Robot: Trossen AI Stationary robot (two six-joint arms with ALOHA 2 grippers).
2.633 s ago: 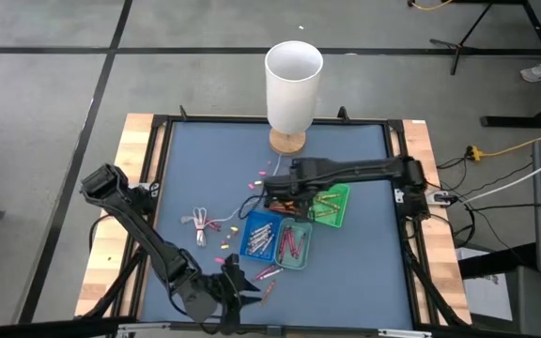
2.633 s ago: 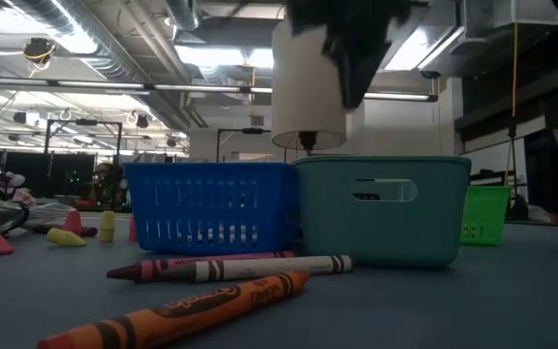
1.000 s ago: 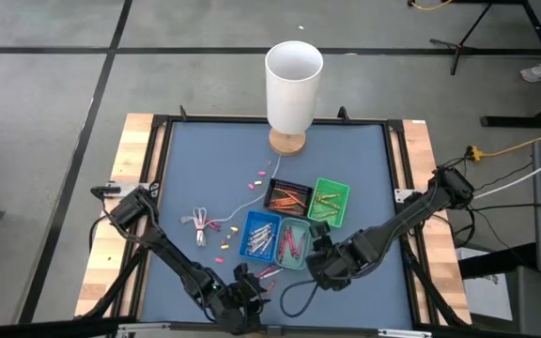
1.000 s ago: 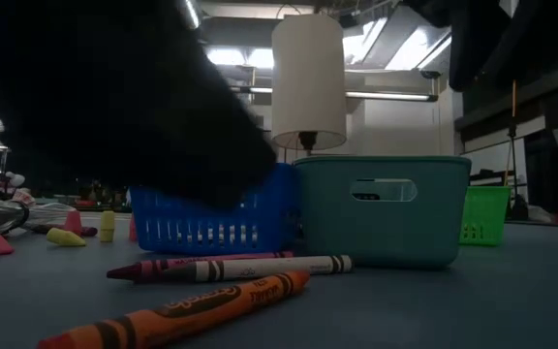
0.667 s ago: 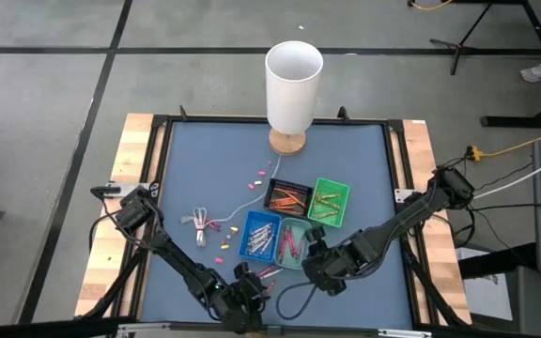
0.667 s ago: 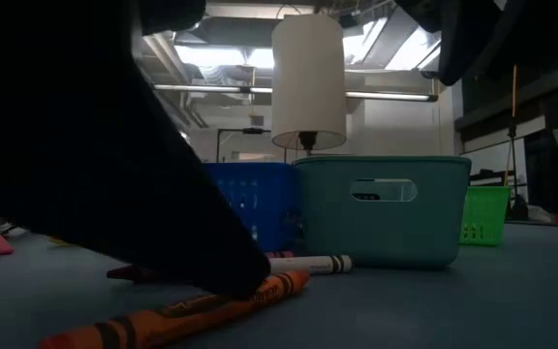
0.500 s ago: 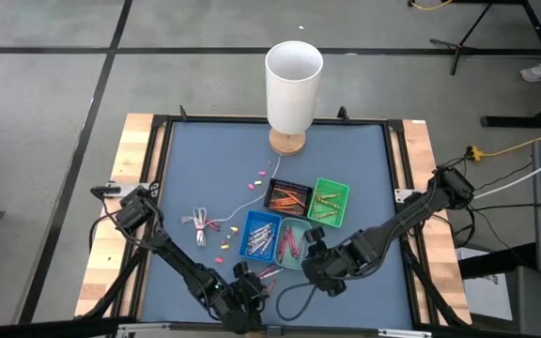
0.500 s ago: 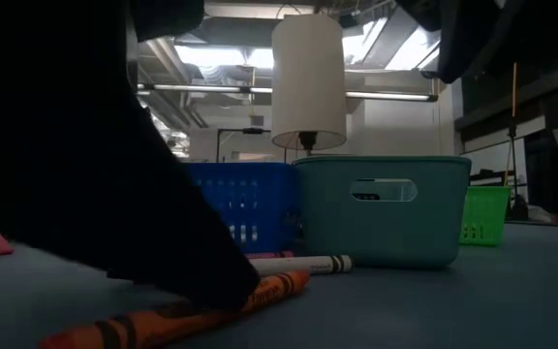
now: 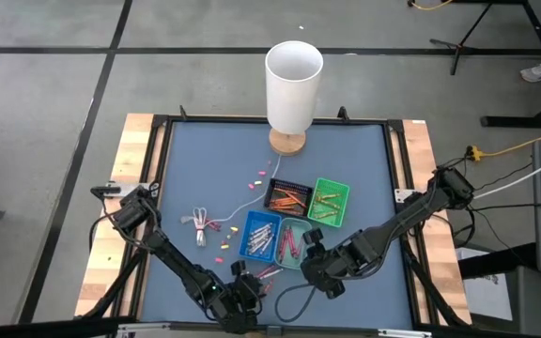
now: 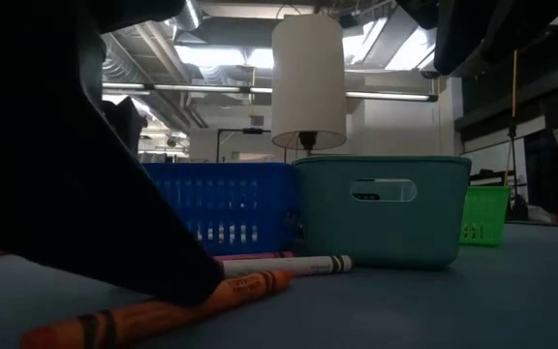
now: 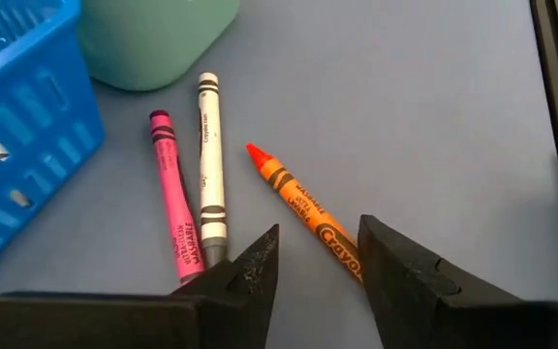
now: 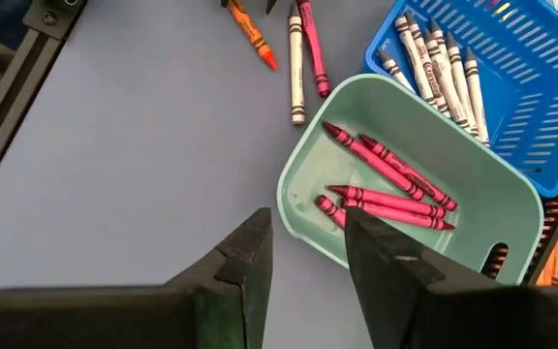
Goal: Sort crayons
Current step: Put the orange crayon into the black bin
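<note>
We see the left gripper low over the blue table near its front edge, its fingers parted with a clear gap and nothing between them. Just ahead of them lie three loose crayons: an orange crayon whose lower end runs into the gap, a white crayon and a pink crayon, the last two side by side. Compared with half a second ago, the left arm has slid a little further toward the table's left in the high view, and in the low view its dark bulk now covers less of the blue basket, while the orange crayon lies flatter and lower in that view.

The right gripper hangs above the near rim of the teal basket, fingers apart and empty; it has barely shifted since a second ago. That basket holds several red crayons. The blue basket beside it holds white crayons. Farther back we make out a black tray with orange crayons and a green tray. Small pink and yellow eraser caps are scattered by the white cord, and the white lamp stands at the back.
</note>
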